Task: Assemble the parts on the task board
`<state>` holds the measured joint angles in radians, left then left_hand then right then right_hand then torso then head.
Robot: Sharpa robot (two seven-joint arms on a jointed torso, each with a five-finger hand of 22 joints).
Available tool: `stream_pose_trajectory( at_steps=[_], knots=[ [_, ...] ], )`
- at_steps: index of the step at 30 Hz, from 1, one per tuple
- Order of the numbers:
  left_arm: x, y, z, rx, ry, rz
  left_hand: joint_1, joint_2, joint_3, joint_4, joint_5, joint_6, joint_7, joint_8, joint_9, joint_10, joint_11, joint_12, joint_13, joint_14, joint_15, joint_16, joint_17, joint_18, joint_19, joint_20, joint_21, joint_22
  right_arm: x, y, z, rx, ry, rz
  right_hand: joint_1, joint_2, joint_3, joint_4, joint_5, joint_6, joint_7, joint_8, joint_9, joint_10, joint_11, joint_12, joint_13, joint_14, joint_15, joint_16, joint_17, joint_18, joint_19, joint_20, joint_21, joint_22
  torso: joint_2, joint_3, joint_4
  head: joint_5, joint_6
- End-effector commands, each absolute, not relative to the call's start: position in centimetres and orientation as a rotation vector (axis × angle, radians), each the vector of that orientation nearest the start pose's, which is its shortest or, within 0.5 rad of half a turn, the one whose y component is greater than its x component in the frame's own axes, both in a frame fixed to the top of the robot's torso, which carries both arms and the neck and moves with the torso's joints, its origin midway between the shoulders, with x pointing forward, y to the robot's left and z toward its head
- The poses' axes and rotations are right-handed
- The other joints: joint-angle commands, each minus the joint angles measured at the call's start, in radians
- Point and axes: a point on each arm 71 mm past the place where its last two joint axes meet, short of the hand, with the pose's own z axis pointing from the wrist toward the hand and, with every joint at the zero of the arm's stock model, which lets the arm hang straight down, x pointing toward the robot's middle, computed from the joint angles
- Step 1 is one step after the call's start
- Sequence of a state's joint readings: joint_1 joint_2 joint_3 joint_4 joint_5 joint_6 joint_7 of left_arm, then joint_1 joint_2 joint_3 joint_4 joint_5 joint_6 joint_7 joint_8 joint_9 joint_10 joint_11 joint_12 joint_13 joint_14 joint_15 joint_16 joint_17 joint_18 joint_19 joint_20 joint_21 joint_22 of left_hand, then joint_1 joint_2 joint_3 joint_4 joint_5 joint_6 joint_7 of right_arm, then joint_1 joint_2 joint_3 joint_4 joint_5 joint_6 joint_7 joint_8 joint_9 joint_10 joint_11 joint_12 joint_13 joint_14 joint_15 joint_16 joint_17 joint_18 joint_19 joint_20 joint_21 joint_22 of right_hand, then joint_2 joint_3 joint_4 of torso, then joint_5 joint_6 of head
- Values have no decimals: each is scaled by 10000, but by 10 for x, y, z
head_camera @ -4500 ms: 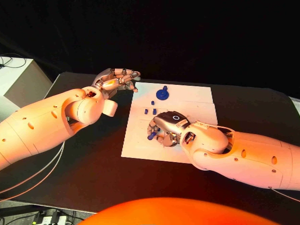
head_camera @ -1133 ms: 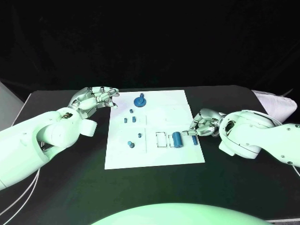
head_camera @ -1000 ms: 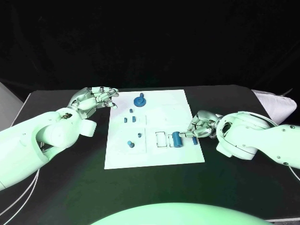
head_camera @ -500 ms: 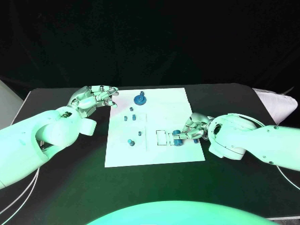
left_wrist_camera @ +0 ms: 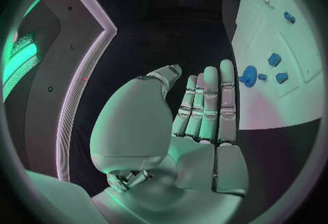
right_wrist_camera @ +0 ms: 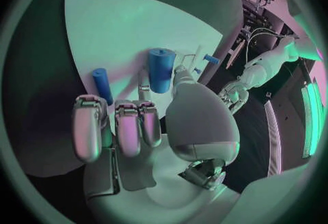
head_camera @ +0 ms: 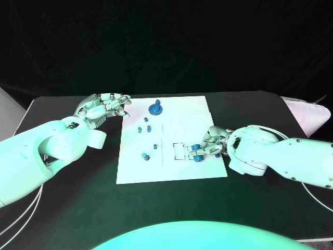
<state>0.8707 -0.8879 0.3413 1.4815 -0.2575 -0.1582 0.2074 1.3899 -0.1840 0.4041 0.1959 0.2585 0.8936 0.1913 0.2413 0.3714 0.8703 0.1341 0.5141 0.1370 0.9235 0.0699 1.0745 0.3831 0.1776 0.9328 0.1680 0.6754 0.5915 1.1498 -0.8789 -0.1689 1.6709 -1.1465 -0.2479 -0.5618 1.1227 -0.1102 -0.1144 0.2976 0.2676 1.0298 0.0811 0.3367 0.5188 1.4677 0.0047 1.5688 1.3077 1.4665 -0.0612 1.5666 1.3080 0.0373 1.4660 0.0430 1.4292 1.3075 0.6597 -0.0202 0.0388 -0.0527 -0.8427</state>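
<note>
The white task board point(head_camera: 166, 169) lies mid-table. A blue wheel-shaped part point(head_camera: 156, 108) stands near its far edge, with several small blue parts point(head_camera: 144, 155) down its left half. A thick blue cylinder point(head_camera: 195, 152) lies at the board's right edge under my right hand point(head_camera: 212, 145). In the right wrist view the thumb tip touches that thick cylinder point(right_wrist_camera: 162, 69), while a thin blue cylinder point(right_wrist_camera: 103, 85) lies free by the fingers point(right_wrist_camera: 89, 125); nothing is gripped. My left hand point(head_camera: 103, 107) hovers at the board's far left corner, empty, fingers point(left_wrist_camera: 208, 101) straight and together beside the wheel-shaped part point(left_wrist_camera: 249, 77).
Black table point(head_camera: 76, 182) surrounds the board. White outlined slots point(head_camera: 178, 151) sit just left of the thick cylinder. My right forearm point(head_camera: 286, 159) lies across the table's right side, my left forearm point(head_camera: 39, 151) across its left.
My right hand has slid left from the board's right edge onto the board and now covers the thick cylinder. The left hand has stayed in place.
</note>
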Motion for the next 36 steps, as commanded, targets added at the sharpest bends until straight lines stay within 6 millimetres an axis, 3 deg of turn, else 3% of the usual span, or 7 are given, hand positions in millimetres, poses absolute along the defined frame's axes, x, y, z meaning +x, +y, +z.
stream_pose_trajectory(
  at_steps=[1,5,10,24,34,36],
  knots=[
    [481,250,-210,-11404,15067,-15273,58,0,-22,43,-62,12,-5,20,5,-43,26,41,-9,80,19,-46,-16,48,67,-3,-57,-13,423,-202,-268,2497,21832,3767,430,121,110,-46,325,-40,-25,69,32,1031,-7,20,2631,1043,-1,42,2628,-112,784,-10,19,2213,0,4,7,15,-12],
    [481,250,-210,-11410,15065,-15249,50,5,-32,64,-62,8,-2,18,3,-43,27,44,-10,82,21,-46,-16,47,71,-2,-64,-18,422,-202,-268,2554,21614,3793,1256,256,401,-78,1594,-105,-40,75,67,1031,-26,20,2631,1043,-23,42,2628,-119,791,-31,56,2238,-6,-4,3,18,-23],
    [481,251,-210,-11421,15068,-15218,50,5,-32,64,-62,8,-2,18,3,-43,27,44,-10,82,21,-46,-16,47,71,-2,-64,-18,420,-205,-265,2947,21312,3969,1471,341,693,-56,2371,-18,-84,78,48,1031,-66,20,2631,1043,-51,42,2628,-133,807,-53,128,2269,1,5,-3,40,-23],
    [481,251,-211,-11480,15131,-15167,32,38,-52,128,-58,13,-3,22,2,-50,29,50,-16,84,25,-47,-18,46,83,0,-87,-34,418,-199,-232,3752,21102,4929,996,431,741,-36,2278,144,-125,142,57,1031,-97,20,2631,1043,-76,42,2628,-144,819,-74,185,2293,-10,-3,3,94,25],
    [481,249,-211,-11484,15162,-15207,29,39,-61,145,-59,15,-4,25,2,-60,30,48,-20,82,26,-49,-19,46,85,2,-95,-39,426,-174,-235,3355,21592,5211,776,400,727,-40,2096,149,-131,157,63,1031,-107,20,2631,1043,-87,42,2628,-138,812,-85,150,2288,-3,-28,13,130,17],
    [481,249,-211,-11480,15170,-15219,29,39,-61,145,-59,15,-4,25,2,-60,30,48,-20,82,26,-49,-19,46,85,2,-95,-39,427,-170,-237,3237,21673,5195,736,396,723,-38,2058,144,-129,159,65,1031,-106,20,2631,1043,-87,42,2628,-138,812,-85,149,2289,5,-18,11,143,7]
  ],
)
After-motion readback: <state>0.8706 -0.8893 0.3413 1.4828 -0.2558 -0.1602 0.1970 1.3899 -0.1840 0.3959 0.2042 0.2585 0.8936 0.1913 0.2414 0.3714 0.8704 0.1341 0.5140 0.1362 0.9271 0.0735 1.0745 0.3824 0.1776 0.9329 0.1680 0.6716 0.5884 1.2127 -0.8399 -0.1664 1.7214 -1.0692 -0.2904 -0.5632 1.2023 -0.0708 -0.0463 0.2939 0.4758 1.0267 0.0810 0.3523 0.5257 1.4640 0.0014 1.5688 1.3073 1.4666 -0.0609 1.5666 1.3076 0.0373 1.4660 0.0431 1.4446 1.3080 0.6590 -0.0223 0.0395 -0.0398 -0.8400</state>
